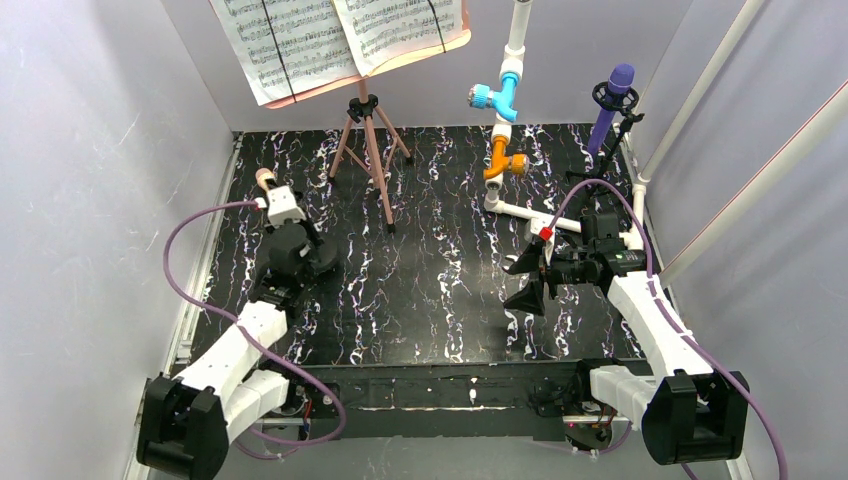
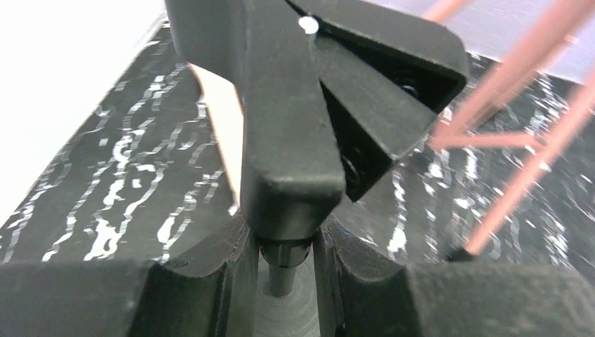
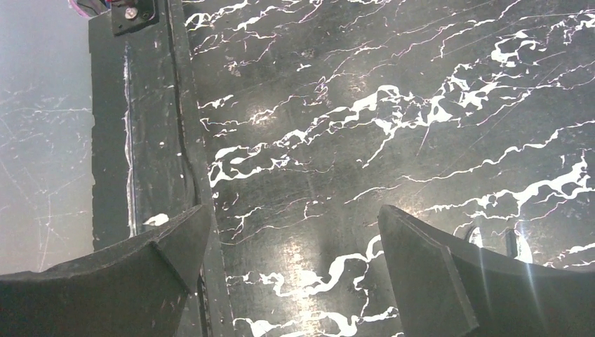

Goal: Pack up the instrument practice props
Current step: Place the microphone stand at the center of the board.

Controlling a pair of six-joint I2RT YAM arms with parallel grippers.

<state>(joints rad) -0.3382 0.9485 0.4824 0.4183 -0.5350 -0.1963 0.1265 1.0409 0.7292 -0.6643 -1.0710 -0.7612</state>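
Observation:
My left gripper (image 1: 273, 197) stands at the table's left side, its jaws closed on the neck of a black mic holder (image 2: 288, 140). The holder's thin stem (image 2: 281, 275) shows between the fingers (image 2: 217, 281). The peach microphone (image 1: 264, 180) lies out of that holder and shows as a peach strip (image 2: 219, 119) behind it. My right gripper (image 1: 528, 280) is open and empty over the marble table, as the right wrist view (image 3: 291, 246) shows. The purple microphone (image 1: 612, 105) stands in its holder at the back right. The salmon music rest (image 1: 340, 45) carries white sheets on its tripod (image 1: 370, 150).
A white pipe with blue and orange valves (image 1: 505, 110) stands at the back middle, running along the table toward my right gripper. The tripod legs (image 2: 519, 140) are close to the right of my left gripper. Grey walls enclose the table. The black front rail (image 3: 147, 126) lies by my right gripper.

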